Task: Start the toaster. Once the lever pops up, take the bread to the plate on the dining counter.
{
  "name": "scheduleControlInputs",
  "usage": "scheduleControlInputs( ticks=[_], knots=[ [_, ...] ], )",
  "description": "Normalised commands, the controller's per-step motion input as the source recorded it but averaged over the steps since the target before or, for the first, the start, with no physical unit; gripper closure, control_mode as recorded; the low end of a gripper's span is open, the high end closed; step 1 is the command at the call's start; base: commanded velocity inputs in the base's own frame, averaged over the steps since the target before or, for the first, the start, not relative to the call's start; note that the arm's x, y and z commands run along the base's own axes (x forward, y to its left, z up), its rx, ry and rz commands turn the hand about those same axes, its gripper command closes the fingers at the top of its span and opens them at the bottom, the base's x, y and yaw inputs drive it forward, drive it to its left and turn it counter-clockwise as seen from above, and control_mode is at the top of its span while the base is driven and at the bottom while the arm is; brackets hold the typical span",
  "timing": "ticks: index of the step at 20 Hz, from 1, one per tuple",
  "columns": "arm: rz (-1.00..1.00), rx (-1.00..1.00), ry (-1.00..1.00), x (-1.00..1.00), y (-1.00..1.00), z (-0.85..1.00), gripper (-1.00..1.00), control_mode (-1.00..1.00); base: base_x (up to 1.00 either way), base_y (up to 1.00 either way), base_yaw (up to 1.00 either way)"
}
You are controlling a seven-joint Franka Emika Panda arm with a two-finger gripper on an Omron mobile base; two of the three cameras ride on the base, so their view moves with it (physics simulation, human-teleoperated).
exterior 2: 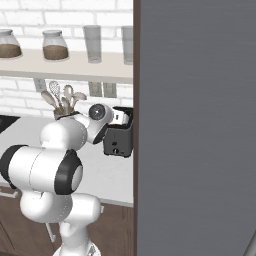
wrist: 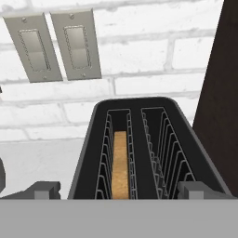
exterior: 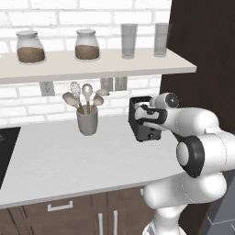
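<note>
Step in hand is starting the toaster: jaws stand wide apart and empty just above its near end, bread sunk in the slot between them; next move, I judge, is pressing the lever down.

Your two base views look forward from behind the arm, sharing the toaster; your hand view peers closely down into its slots.

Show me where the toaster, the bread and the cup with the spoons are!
toaster [exterior: 148, 131]: left base view, on its dark front face.
bread [wrist: 120, 162]: hand view, on the slice's top edge in the left slot.
utensil cup [exterior: 87, 122]: left base view, on its grey side.
</note>
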Motion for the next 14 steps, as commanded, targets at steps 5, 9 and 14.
scheduleControlInputs(
  ticks=[5, 9, 14],
  knots=[
    [0.00, 0.00, 0.00, 0.00, 0.00, 0.00, -1.00, -1.00, 0.00, 0.00, 0.00],
    [0.00, 0.00, 0.00, 0.00, 0.00, 0.00, -1.00, -1.00, 0.00, 0.00, 0.00],
    [0.00, 0.00, 0.00, 0.00, 0.00, 0.00, -1.00, -1.00, 0.00, 0.00, 0.00]
  ],
)
